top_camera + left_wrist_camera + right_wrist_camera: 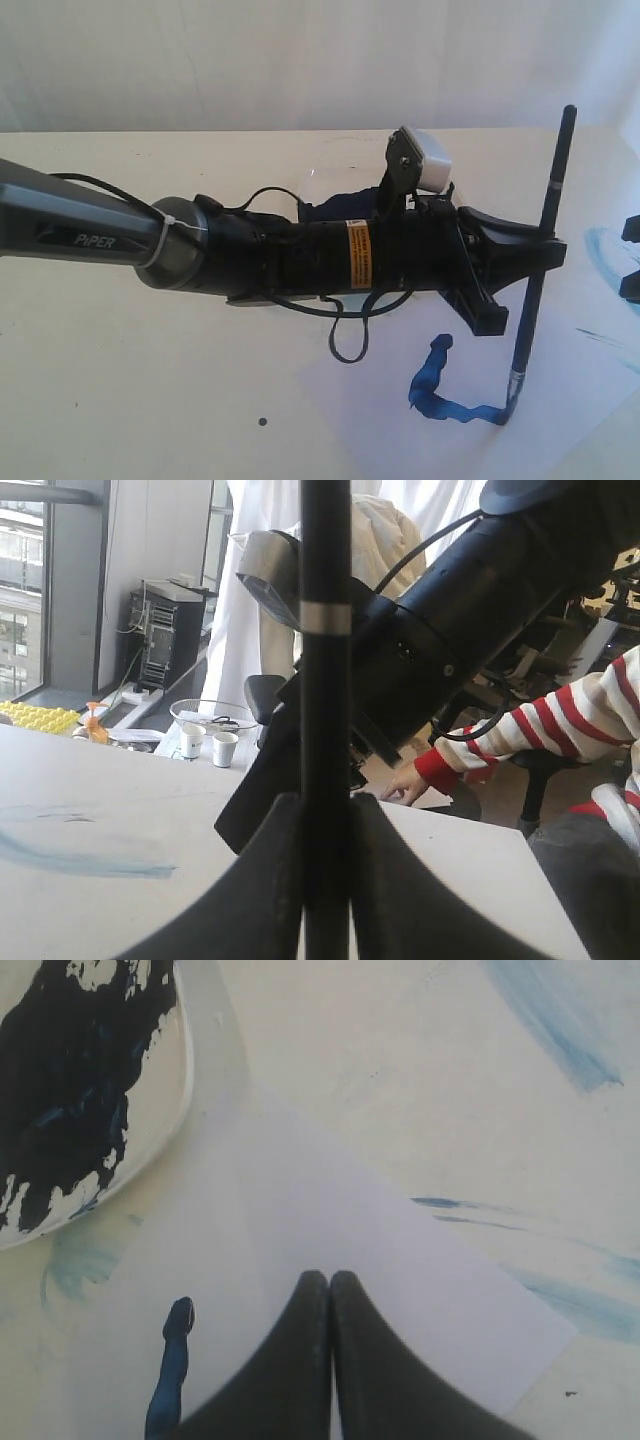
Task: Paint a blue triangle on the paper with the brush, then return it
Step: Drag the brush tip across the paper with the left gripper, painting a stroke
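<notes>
Painting in progress: the left gripper [542,248] is clamped on the black handle of the brush [525,320], whose stained tip [504,416] meets the paper [400,440] at the end of a thick blue stroke. On that sheet the blue triangle [450,408] is only part drawn (two uneven sides joined at a corner). Above the paper hangs the right gripper [330,1300], fingers pressed together with nothing between them. Just off the paper's edge sits a white plate [178,1070] coated in dark navy paint. Pale-blue smears [550,1030] mark the table [400,1020] beyond the paper.
</notes>
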{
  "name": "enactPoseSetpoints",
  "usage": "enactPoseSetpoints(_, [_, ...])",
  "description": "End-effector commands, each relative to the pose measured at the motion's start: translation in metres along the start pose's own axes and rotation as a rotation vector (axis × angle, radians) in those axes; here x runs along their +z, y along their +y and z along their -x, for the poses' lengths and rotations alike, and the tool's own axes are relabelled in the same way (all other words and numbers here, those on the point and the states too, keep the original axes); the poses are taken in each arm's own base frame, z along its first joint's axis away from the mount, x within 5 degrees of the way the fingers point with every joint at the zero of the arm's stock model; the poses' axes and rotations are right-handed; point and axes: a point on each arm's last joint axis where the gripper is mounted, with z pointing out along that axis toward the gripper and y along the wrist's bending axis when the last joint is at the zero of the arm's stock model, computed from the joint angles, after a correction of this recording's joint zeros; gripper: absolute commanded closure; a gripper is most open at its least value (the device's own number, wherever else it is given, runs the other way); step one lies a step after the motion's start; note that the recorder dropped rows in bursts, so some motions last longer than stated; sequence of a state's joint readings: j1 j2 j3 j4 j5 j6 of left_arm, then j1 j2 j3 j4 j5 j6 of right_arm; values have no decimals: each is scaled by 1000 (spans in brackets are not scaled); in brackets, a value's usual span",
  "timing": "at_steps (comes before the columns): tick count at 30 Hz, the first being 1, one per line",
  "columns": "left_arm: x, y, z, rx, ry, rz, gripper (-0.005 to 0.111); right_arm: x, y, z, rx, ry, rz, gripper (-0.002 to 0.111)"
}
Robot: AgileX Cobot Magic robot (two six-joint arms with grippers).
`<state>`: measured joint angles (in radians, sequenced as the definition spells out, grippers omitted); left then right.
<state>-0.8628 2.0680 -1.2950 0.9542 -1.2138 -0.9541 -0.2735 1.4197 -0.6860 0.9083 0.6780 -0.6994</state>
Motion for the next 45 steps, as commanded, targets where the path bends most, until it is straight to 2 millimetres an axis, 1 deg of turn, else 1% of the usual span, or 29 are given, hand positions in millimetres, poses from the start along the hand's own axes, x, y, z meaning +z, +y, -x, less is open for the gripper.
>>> enactPoseSetpoints(1, [3, -3, 3, -2, -10, -17, 107, -1, -1, 1, 6, -4, 4, 108])
enactPoseSetpoints(5, [3, -3, 3, 3, -10, -17, 107, -1, -1, 1, 6, -4, 4, 108])
enactPoseSetpoints(10, [0, 1, 4, 49, -13, -4, 107, -1, -1, 1, 6, -4, 4, 108])
enactPoseSetpoints(16, [-7, 12, 7, 63, -19, 27, 107, -1, -1, 1, 6, -4, 4, 108])
enactPoseSetpoints(35, [-27, 38, 13, 152, -36, 110, 107, -1, -1, 1, 6, -4, 4, 108])
enactPoseSetpoints(40, [-34, 46, 16, 149, -46, 142, 107, -1, -1, 2, 6, -6, 3, 108])
enactPoseSetpoints(45, [-35, 47, 18, 119, -53, 146, 107, -1, -1, 2, 6, -8, 1, 108])
